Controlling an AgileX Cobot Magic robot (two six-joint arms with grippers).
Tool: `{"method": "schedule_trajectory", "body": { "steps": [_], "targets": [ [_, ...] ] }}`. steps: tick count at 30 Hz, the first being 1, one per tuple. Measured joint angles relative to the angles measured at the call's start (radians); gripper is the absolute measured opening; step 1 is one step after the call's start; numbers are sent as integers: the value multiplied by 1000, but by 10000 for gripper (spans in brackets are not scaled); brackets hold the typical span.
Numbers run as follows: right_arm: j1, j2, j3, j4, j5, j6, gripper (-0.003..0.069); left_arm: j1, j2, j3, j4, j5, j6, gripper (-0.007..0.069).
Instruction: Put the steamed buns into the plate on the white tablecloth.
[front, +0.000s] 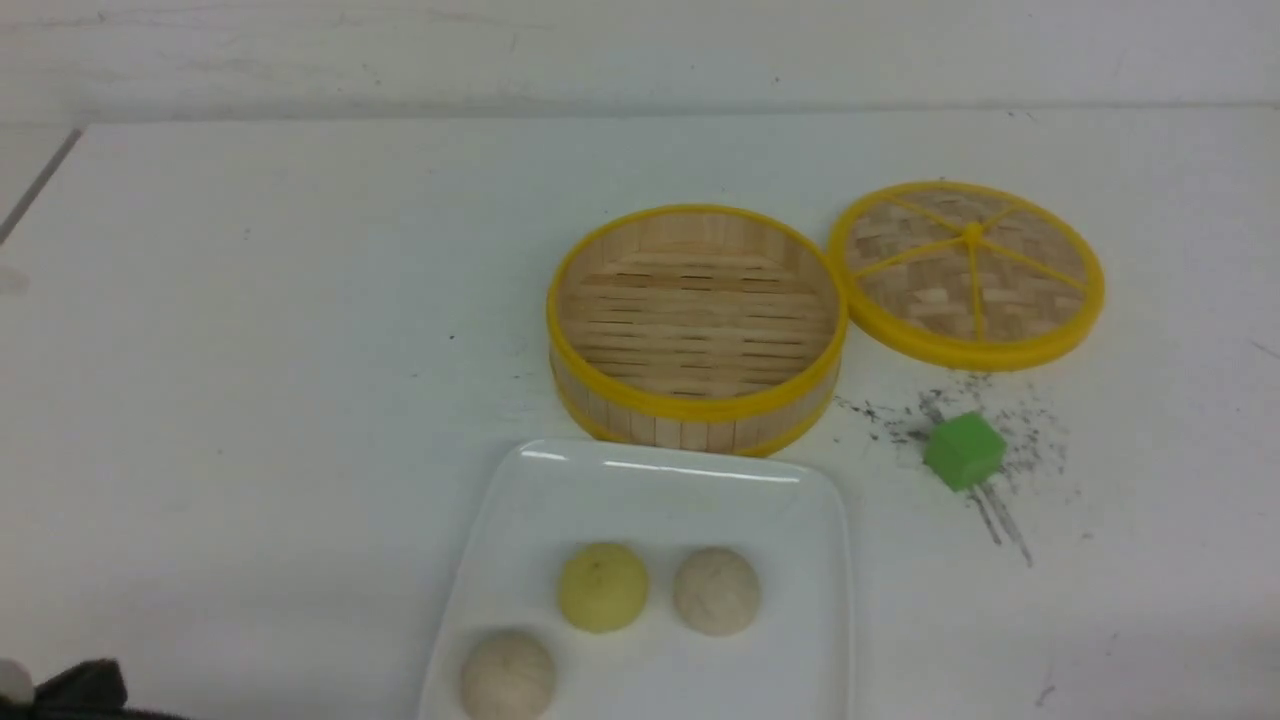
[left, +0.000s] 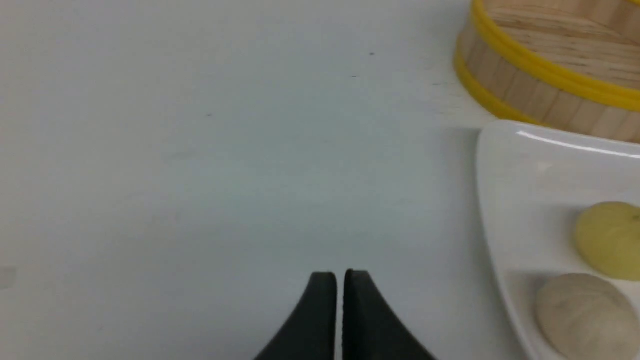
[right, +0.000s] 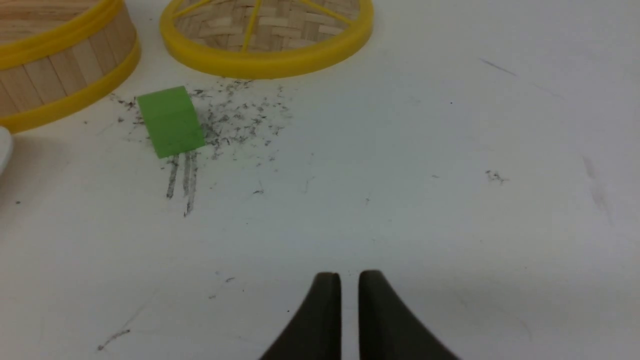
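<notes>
From the front we see the white plate (front: 520, 500) on the white tablecloth (front: 250, 350) with three steamed buns on it: a pale yellow bun (front: 602, 586), a beige bun (front: 716, 590) just beside it, and a third off-white bun (front: 507, 675) nearer our side. Just beyond the plate stands the bamboo steamer basket (front: 697, 330), nothing inside it, and its woven lid (front: 967, 272) lies flat against the basket's right side. A green cube (front: 964, 451) sits among dark scratch marks near the lid. Only a dark scrap of our left arm (front: 80, 690) shows at the lower left corner, well apart from the plate.

In the left wrist view our left gripper (left: 340, 280) has its two dark fingers nearly together, a hairline gap between them, with nothing held. It hangs over bare cloth. The plate (left: 505, 200) lies off to one side of the fingertips, with the yellow bun (left: 607, 240) and an off-white bun (left: 585, 315) on it, and the basket (left: 540, 90) beyond.

In the right wrist view our right gripper (right: 349, 281) is likewise almost closed, a narrow slit between the fingers, gripping nothing. Ahead of it and to one side lie the green cube (right: 170, 121), the basket (right: 60, 80) and the lid (right: 265, 35), all well apart from the fingertips. No bun shows here.
</notes>
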Motion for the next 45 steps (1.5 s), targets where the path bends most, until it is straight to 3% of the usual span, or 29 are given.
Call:
{"method": "schedule_trajectory", "body": {
  "steps": [6,10,45],
  "targets": [
    [0,0,0,0,0,0,81,189,-105,94,-23,-6,56,54],
    [0,0,0,0,0,0,89,243,-147,126,-23,-25,94,55],
    [0,0,0,0,0,0,128,240,-151,149,-41,-62,134,75]
  ]
}}
